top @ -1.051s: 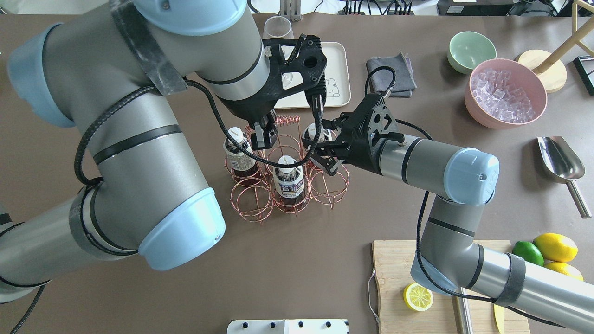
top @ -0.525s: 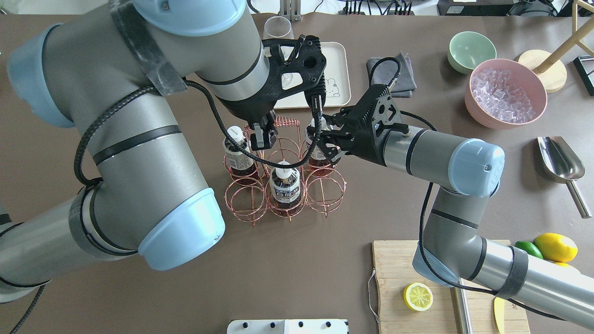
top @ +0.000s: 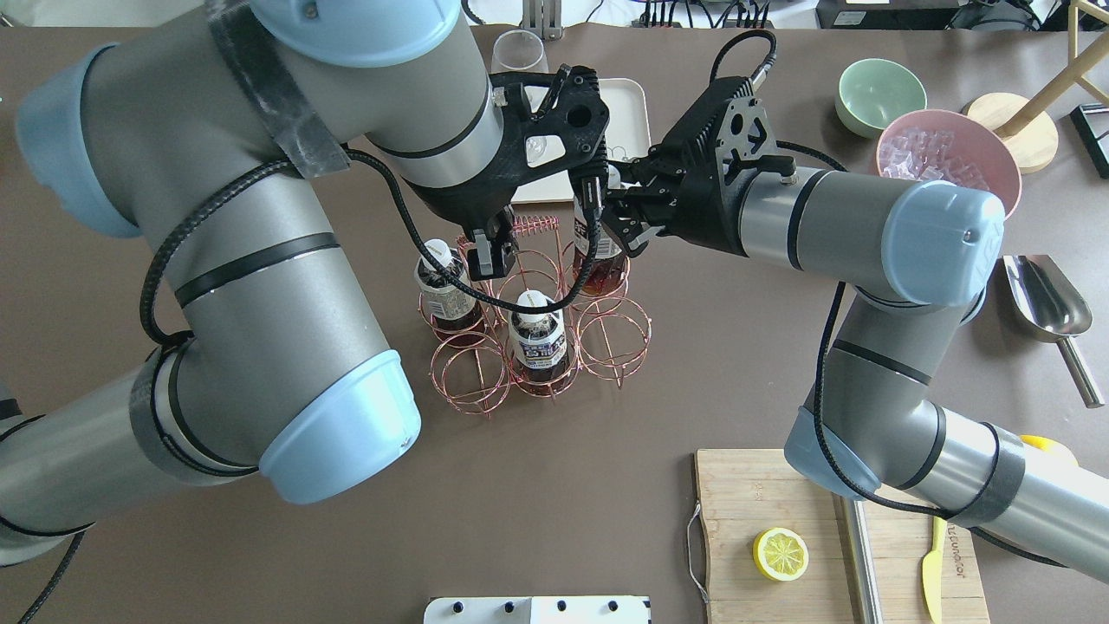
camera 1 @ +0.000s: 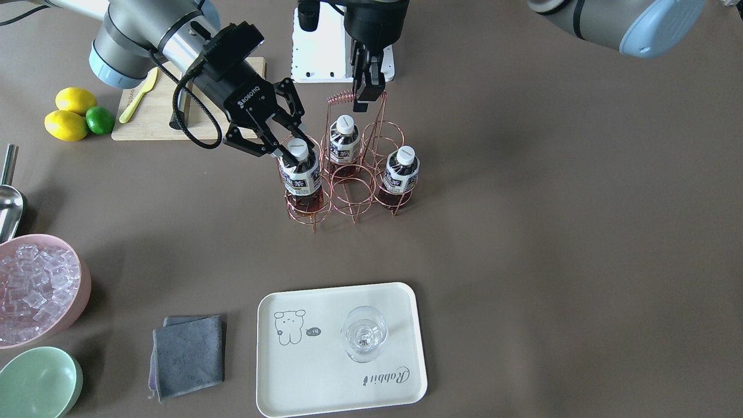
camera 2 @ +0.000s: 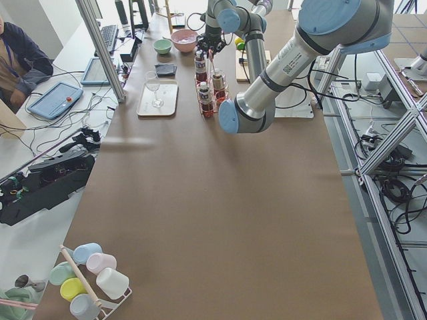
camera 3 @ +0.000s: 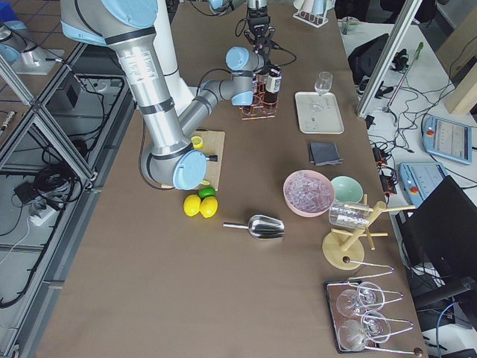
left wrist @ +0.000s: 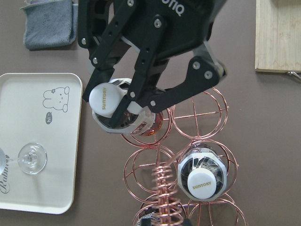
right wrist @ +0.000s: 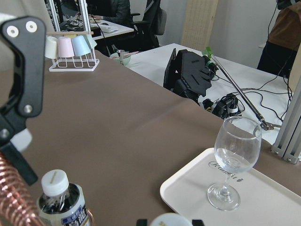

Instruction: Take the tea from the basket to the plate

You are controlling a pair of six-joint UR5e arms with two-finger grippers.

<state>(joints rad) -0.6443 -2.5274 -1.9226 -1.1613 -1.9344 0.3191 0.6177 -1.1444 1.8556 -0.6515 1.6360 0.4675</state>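
Observation:
My right gripper (camera 1: 288,152) is shut on the neck of one tea bottle (camera 1: 300,174) and holds it raised, its base still inside a corner cell of the copper wire basket (camera 1: 354,197). The left wrist view shows its white cap (left wrist: 106,99) between the fingers. Two more tea bottles (camera 1: 343,142) (camera 1: 400,171) stand in other cells. My left gripper (camera 1: 361,100) is shut on the end of the basket's coiled handle (camera 1: 341,96). The cream plate (camera 1: 325,371) lies apart from the basket and bears a wine glass (camera 1: 364,334).
A grey cloth (camera 1: 187,354) lies beside the plate. A pink bowl of ice (camera 1: 35,290) and a green bowl (camera 1: 38,383) stand further along. A cutting board (top: 754,503) with a lemon half, whole lemons (camera 1: 69,116) and a metal scoop (top: 1048,303) are on my right.
My right gripper closed on the bottle's neck and rose with it toward the plate side. The bottle came partly up out of its cell. The left gripper stayed on the handle.

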